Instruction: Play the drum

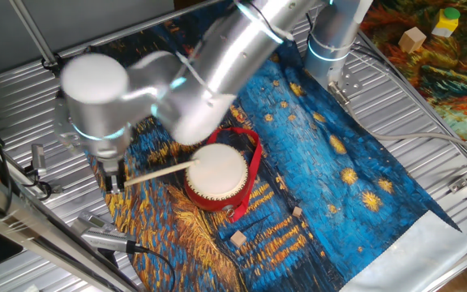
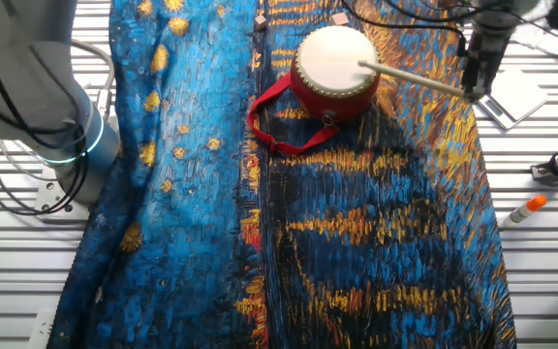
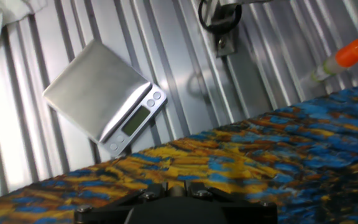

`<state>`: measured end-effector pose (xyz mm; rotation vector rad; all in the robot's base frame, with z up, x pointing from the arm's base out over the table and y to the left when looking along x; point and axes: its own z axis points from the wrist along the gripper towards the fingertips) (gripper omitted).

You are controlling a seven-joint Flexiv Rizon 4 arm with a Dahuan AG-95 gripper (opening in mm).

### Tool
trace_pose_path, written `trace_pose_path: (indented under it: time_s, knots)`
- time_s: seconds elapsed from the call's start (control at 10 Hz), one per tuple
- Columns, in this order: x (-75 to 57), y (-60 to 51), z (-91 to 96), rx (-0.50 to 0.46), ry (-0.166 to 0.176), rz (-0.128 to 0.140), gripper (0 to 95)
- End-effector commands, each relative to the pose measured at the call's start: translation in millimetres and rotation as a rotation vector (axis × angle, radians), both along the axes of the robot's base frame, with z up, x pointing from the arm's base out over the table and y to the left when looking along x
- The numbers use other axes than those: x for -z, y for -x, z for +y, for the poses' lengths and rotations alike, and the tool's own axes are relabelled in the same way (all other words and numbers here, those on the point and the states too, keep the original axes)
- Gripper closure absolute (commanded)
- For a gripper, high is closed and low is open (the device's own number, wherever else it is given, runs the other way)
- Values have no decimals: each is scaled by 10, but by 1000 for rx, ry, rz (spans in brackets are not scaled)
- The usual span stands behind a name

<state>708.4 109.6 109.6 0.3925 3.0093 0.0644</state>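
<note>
You're mid-strike: the gripper (image 1: 116,180) is clamped on the near-left end of the thin wooden drumstick (image 1: 156,171), and the stick's far tip sits on or just above the cream skin of the drum (image 1: 216,173); touching or hovering, you can't tell from either fixed view. The jaws are closed tight on the stick, nothing else held. The drum stands upright on the painted blue-and-yellow cloth (image 1: 363,174), roughly centre-left in one fixed view, its red ribbon strap (image 1: 254,166) looped out beside it to the right. In the other fixed view the stick (image 2: 415,79) runs from the gripper (image 2: 477,82) at the far right across to the drum (image 2: 335,60). The arm is motion-blurred, so a beat looks underway. Small wooden blocks (image 1: 237,238) lie on the cloth near the drum, apart from it. The hand view shows a small digital scale (image 3: 104,96) and an orange-capped marker (image 3: 339,59) on the slatted table (image 3: 253,81). Next: lift the tip clear, drop it back onto the skin's middle, and keep the grip firm so the stick doesn't swivel.
</note>
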Motion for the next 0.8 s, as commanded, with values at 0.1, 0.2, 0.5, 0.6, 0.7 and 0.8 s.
trace_pose_path:
  time_s: [0.1, 0.2, 0.5, 0.6, 0.7, 0.8]
  knots:
    - [-139, 64, 120, -28, -241, 179, 950]
    - [-165, 79, 139, -28, -231, 182, 950]
    - [-66, 12, 200, -23, -173, 185, 950]
    - [24, -32, 213, -20, -146, 185, 950]
    - [142, -75, 218, -19, -129, 182, 950]
    - [216, -100, 218, -17, -118, 178, 950]
